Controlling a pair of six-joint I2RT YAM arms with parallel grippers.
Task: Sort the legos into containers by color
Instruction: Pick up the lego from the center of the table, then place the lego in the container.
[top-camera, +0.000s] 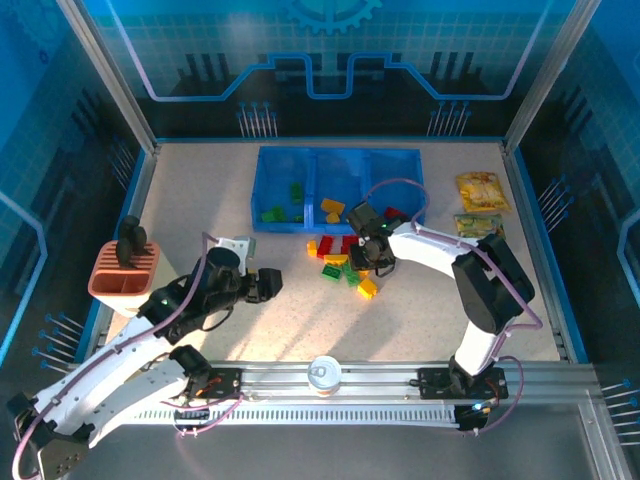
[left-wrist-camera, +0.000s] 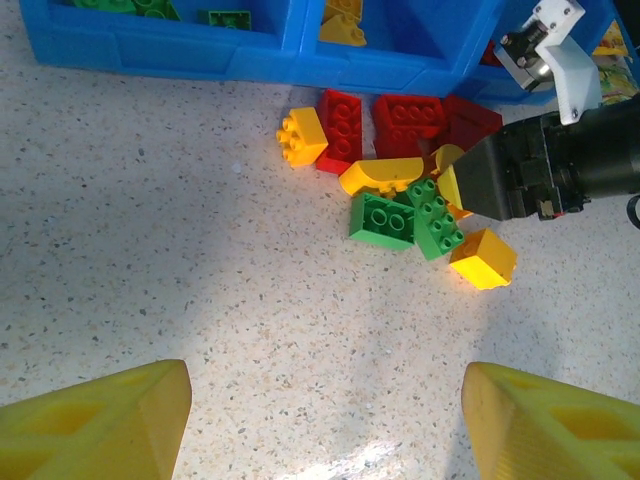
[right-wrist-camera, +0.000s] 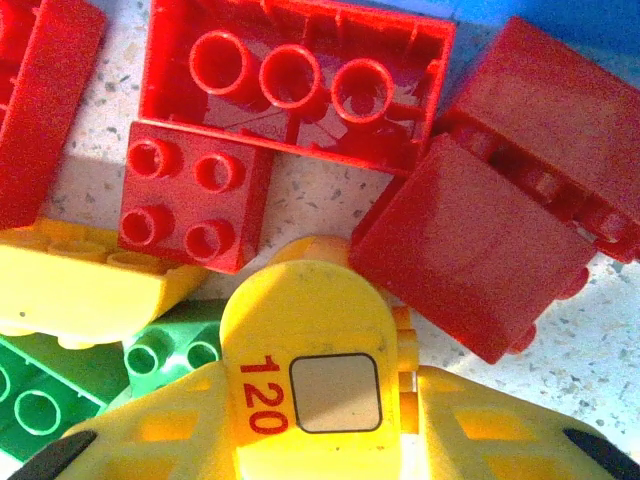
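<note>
Right pincer (right-wrist-camera: 325, 385) closed on yellow rounded brick (right-wrist-camera: 300, 330), lower centre; judged bound for yellow-holding middle compartment (top-camera: 338, 185) of blue tray (top-camera: 340, 152). Left pincer (left-wrist-camera: 325, 400) wide open, empty.

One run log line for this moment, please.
left gripper: open, above table | right gripper: around yellow brick in pile | tray: partly filled

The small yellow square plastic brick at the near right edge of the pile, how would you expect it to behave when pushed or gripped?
The small yellow square plastic brick looks like rigid moulded plastic, so it should probably hold its shape when squeezed. Boxy and flat-faced on the speckled table, it would likely slide rather than roll. Its glossy faces might slip.
</note>
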